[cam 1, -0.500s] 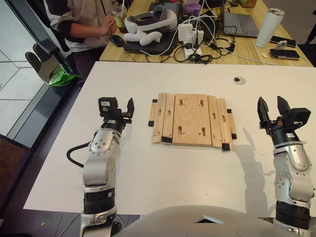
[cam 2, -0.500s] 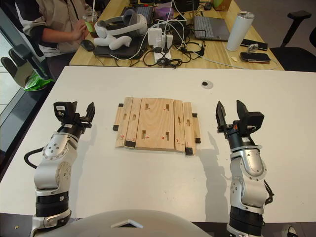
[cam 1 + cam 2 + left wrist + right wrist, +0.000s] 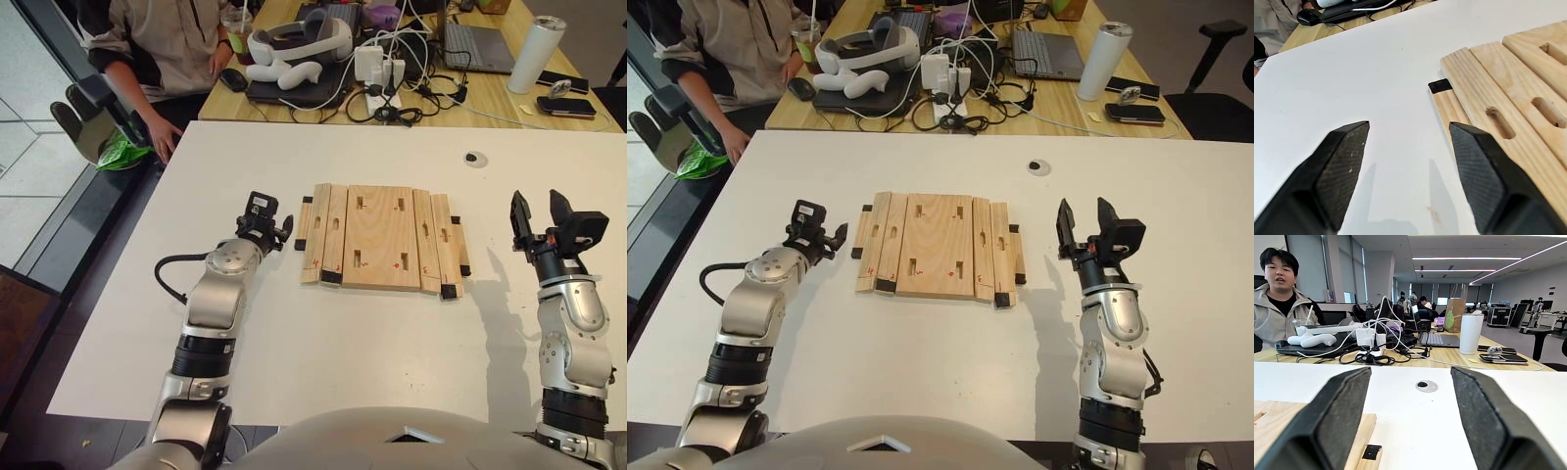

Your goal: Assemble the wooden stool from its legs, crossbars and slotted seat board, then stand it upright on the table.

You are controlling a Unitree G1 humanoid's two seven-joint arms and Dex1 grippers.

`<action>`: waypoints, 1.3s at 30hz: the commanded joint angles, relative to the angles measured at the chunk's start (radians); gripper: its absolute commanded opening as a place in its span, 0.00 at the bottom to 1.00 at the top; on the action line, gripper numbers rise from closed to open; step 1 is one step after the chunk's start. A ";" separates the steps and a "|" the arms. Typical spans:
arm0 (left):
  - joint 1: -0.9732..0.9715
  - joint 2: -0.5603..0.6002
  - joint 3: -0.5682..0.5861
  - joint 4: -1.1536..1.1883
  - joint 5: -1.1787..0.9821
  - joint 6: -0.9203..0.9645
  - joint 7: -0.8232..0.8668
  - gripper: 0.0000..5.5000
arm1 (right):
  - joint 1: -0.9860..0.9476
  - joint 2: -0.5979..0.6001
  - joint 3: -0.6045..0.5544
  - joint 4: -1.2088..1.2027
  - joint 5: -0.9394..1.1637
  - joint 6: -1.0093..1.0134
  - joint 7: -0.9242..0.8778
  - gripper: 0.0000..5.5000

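Lying flat mid-worktop (image 3: 333,343), the boards (image 3: 380,235) sit side by side. The left gripper (image 3: 278,231), fingers apart, hovers just beside them; the right gripper (image 3: 536,201), likewise apart, stands nearer the worktop's right edge.

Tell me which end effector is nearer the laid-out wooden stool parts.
Left. The left end effector sits open just off the left edge of the wooden stool parts; the right end effector is farther out, beyond their right edge.
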 commanded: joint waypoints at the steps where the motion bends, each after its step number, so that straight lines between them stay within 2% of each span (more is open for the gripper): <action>1: -0.064 0.043 -0.071 0.044 0.037 0.058 -0.054 0.55 | -0.012 0.000 -0.002 0.011 -0.016 -0.015 -0.014 0.56; 4: -0.079 0.065 -0.122 0.057 0.052 0.097 -0.103 0.55 | -0.017 0.005 -0.009 0.015 -0.008 -0.012 -0.023 0.56; 9: -0.096 0.073 -0.136 0.067 0.052 0.131 -0.144 0.55 | -0.022 0.004 -0.012 0.019 -0.003 -0.011 -0.034 0.56; 16: -0.083 0.175 -0.184 0.095 0.105 0.103 -0.207 0.55 | -0.024 0.003 -0.011 0.023 -0.008 -0.010 -0.035 0.56; 21: -0.059 0.236 -0.174 0.112 0.130 0.075 -0.226 0.55 | -0.024 -0.001 -0.014 0.023 -0.008 -0.007 -0.033 0.56; 25: -0.069 0.206 -0.106 0.099 0.106 0.085 -0.198 0.55 | -0.024 -0.003 -0.012 0.023 -0.012 -0.005 -0.032 0.56; 28: -0.101 0.081 0.066 0.069 -0.041 0.186 -0.192 0.55 | -0.028 -0.009 -0.015 0.028 -0.010 0.001 -0.030 0.56; 30: -0.105 0.052 0.132 0.078 -0.095 0.219 -0.189 0.55 | -0.036 -0.014 -0.019 0.032 -0.006 0.007 -0.029 0.56; 33: -0.084 0.068 0.180 0.111 -0.137 0.231 -0.204 0.55 | -0.036 -0.019 -0.024 0.032 0.000 0.013 -0.028 0.56; 39: -0.067 0.094 0.197 0.205 -0.145 0.203 -0.212 0.55 | -0.053 -0.006 -0.040 0.035 0.030 0.042 -0.053 0.56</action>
